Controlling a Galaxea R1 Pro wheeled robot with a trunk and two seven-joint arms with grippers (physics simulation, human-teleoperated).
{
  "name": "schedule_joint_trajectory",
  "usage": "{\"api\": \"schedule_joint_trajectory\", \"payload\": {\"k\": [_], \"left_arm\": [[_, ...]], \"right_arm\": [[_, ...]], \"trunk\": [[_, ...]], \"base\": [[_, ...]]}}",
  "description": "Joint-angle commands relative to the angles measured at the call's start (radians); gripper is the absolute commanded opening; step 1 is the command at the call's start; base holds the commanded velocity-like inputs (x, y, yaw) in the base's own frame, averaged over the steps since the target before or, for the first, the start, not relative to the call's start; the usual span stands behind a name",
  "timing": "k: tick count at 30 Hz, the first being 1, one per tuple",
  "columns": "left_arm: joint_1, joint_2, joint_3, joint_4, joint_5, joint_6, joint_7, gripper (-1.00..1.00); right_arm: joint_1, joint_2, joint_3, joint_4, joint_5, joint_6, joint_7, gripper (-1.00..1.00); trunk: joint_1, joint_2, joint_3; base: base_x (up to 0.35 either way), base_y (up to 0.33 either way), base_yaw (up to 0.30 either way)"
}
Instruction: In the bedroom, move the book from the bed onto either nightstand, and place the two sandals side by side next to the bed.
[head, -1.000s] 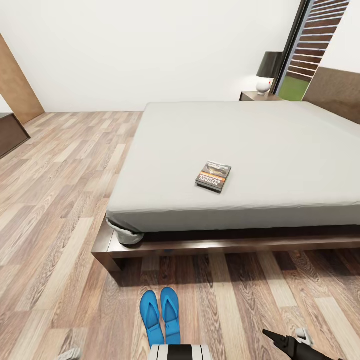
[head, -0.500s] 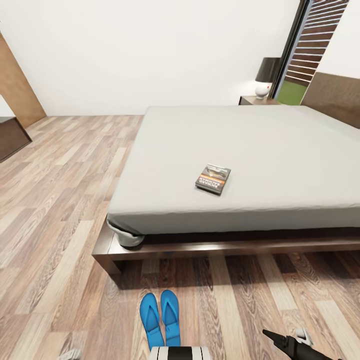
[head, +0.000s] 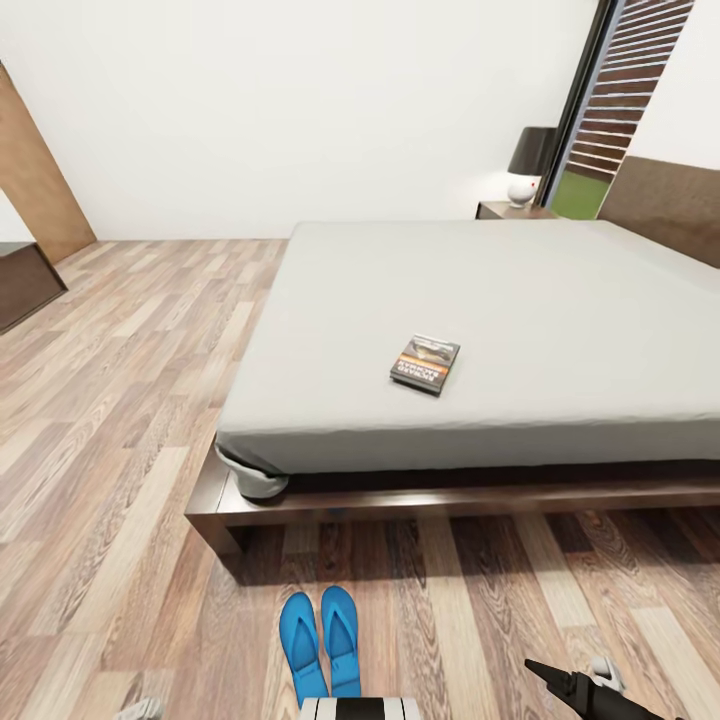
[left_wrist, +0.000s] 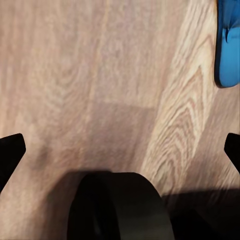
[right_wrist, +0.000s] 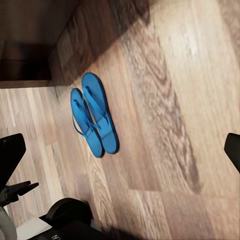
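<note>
The book (head: 425, 362), a dark paperback with orange lettering, lies flat on the grey mattress of the bed (head: 500, 300), near its closer edge. The two sandals (head: 321, 640), bright blue, lie side by side on the plank floor in front of the bed's frame; they show again as sandals (right_wrist: 93, 114) in the right wrist view. One blue sandal (left_wrist: 229, 45) edges into the left wrist view. My left gripper (left_wrist: 120, 150) hangs open over bare floor. My right gripper (right_wrist: 120, 150) is open too, apart from the sandals. A nightstand (head: 510, 210) with a lamp stands beyond the bed.
The bed's dark wooden frame (head: 400, 497) juts out low over the floor, with a crumpled sheet corner (head: 255, 478) at its left end. A brown door (head: 35, 170) and dark furniture (head: 25, 280) stand at the far left. A black-framed window (head: 620, 100) is behind the nightstand.
The whole head view has shifted a little, so the camera moved; the bed, book and sandals keep their places relative to each other. Neither gripper has visibly changed.
</note>
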Motion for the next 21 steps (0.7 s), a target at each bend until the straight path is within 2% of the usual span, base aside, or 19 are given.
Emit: {"api": "schedule_joint_trajectory", "payload": {"k": [1, 13, 21], "left_arm": [[0.000, 0.000, -0.006, -0.001, 0.011, 0.009, -0.003, 1.00], [0.000, -0.001, -0.006, -0.001, 0.011, 0.009, -0.001, 1.00], [0.000, -0.002, -0.006, -0.001, 0.011, 0.009, -0.001, 1.00]], "right_arm": [[-0.001, 0.000, 0.008, 0.003, -0.011, 0.010, 0.005, 1.00], [-0.001, 0.002, 0.009, 0.003, -0.011, 0.010, 0.005, 1.00], [-0.001, 0.002, 0.009, 0.003, -0.011, 0.010, 0.005, 1.00]], "trunk": [[0.000, 0.000, 0.001], [0.000, 0.000, 0.020], [0.000, 0.000, 0.032]], "base": [[0.000, 0.000, 0.000], [0.004, -0.002, 0.000], [0.077, -0.065, 0.000]]}}
